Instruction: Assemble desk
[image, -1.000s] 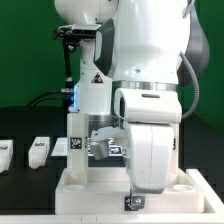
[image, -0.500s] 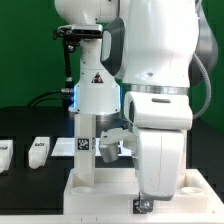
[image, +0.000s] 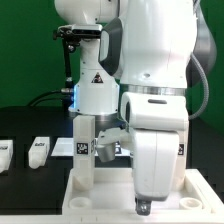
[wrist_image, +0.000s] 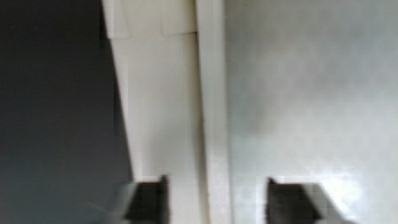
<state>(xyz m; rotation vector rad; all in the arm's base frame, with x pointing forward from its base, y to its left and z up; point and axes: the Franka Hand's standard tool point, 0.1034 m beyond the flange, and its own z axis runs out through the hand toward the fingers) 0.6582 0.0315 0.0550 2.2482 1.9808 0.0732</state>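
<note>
The white desk tabletop (image: 100, 195) lies at the front of the black table. One white square leg (image: 85, 150) with a tag stands upright in its corner at the exterior view's left. My gripper (image: 145, 205) hangs low over the tabletop, mostly hidden behind the arm's white wrist. In the wrist view the gripper (wrist_image: 217, 200) looks straight down on the tabletop (wrist_image: 311, 100) and its raised rim (wrist_image: 208, 100). The two dark fingertips (wrist_image: 151, 200) stand apart on either side of the rim, with nothing clamped between them. Two loose white legs (image: 38, 150) lie at the exterior view's left.
The robot's white base column (image: 95, 90) stands just behind the tabletop. A flat white sheet with a tag (image: 62, 147) lies beside the upright leg. More tagged white parts (image: 108, 150) show behind the wrist, unclear which. Green wall behind.
The arm has shifted toward the exterior view's right. The upright leg has shifted right with the tabletop; the loose legs have not moved.
</note>
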